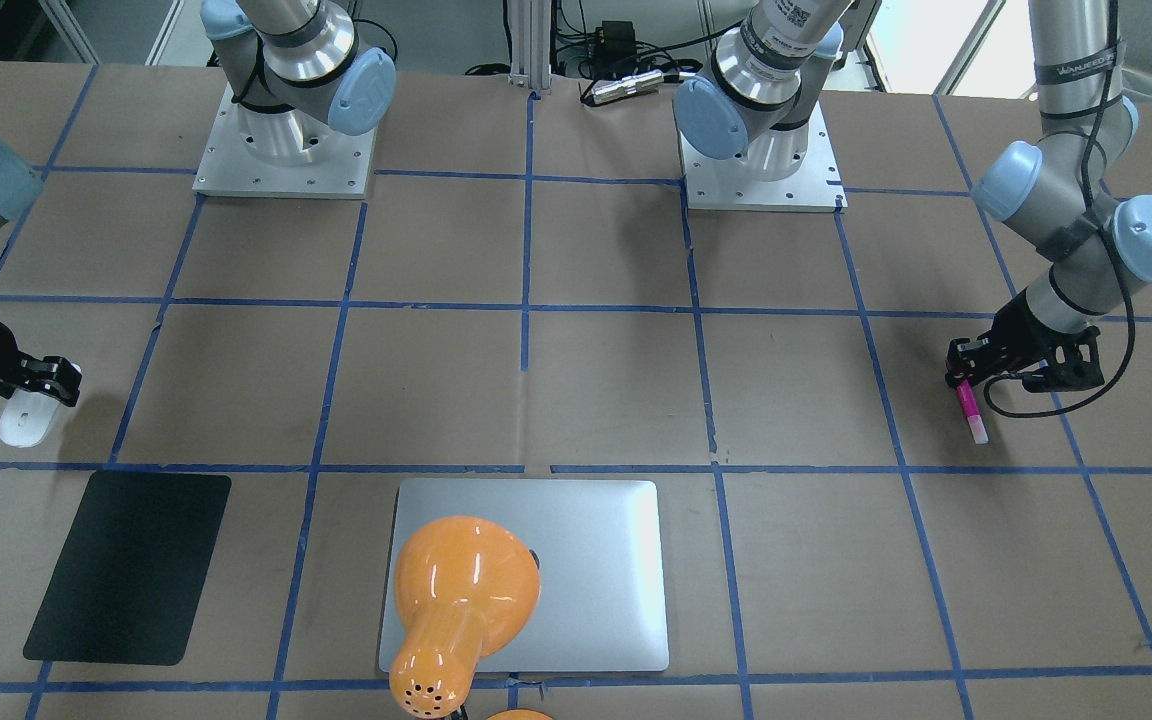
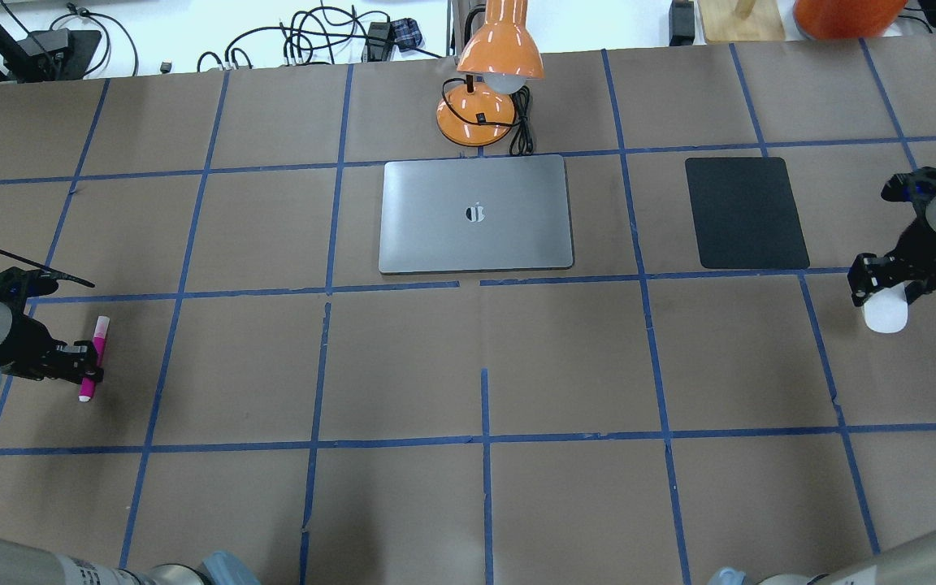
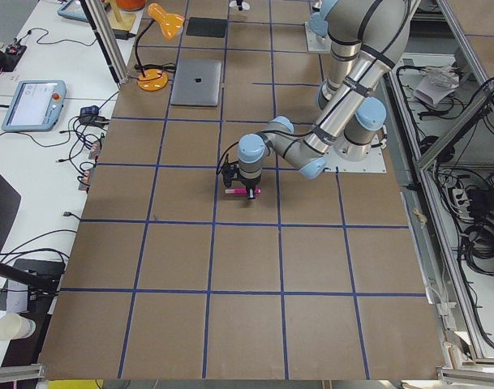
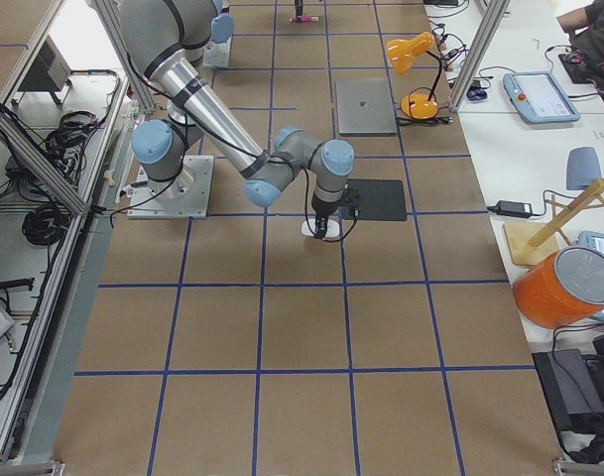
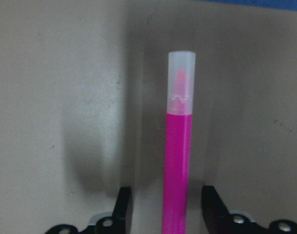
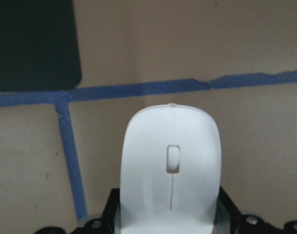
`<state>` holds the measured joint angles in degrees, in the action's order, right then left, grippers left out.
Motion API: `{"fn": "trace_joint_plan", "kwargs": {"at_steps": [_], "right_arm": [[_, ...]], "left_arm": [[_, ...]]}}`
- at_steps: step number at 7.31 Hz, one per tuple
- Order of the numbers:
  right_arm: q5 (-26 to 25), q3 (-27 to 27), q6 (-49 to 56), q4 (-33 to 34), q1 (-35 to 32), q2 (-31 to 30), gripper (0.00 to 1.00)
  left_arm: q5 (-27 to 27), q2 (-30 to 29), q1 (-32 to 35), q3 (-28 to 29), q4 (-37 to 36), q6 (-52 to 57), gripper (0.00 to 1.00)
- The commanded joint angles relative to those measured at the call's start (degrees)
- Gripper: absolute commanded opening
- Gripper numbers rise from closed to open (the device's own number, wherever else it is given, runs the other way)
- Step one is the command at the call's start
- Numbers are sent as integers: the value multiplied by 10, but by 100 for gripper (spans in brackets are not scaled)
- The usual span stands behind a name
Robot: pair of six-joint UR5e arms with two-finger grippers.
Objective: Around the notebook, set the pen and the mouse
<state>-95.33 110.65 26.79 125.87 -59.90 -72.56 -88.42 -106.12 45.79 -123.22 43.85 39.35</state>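
The magenta pen (image 5: 179,161) lies flat on the brown table at its left end, whitish cap pointing away from the wrist. My left gripper (image 5: 165,200) straddles the pen's rear end; both fingers stand clear of it, so it is open. The overhead view shows the pen (image 2: 93,361) and that gripper (image 2: 78,370) too. At the right end, the white mouse (image 6: 170,165) fills the space between the fingers of my right gripper (image 6: 170,204), which is shut on it. The silver notebook (image 2: 476,244) lies closed at the far middle, well away from both.
A black mat (image 2: 746,213) lies to the right of the notebook, just beyond the mouse (image 2: 885,315). An orange desk lamp (image 2: 500,49) stands behind the notebook, its shade hanging over the notebook's far edge. Blue tape lines grid the table.
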Motion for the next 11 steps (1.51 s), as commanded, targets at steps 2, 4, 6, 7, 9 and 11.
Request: {"fn": "trace_joint_plan", "kwargs": {"at_steps": [2,4,6,7,9,11], "right_arm": [[26,-173,-108,-52,-153,101,0],[29,-238,-116,-62,-180,163,0],[30,-238,-112,-56,-180,186,0],[26,-238,-115,-58,-179,189,1],[23,-232,-117,-63,-170,187,50],[21,-233,-117,-65,-167,185,100]], "left_arm": [[-3,11,4,12,6,6,0],[-5,48,65,38,76,-7,0],[2,68,209,77,128,-64,0],[-5,66,278,101,132,-177,0],[1,51,307,118,145,-265,0],[6,52,321,105,143,-469,0]]}}
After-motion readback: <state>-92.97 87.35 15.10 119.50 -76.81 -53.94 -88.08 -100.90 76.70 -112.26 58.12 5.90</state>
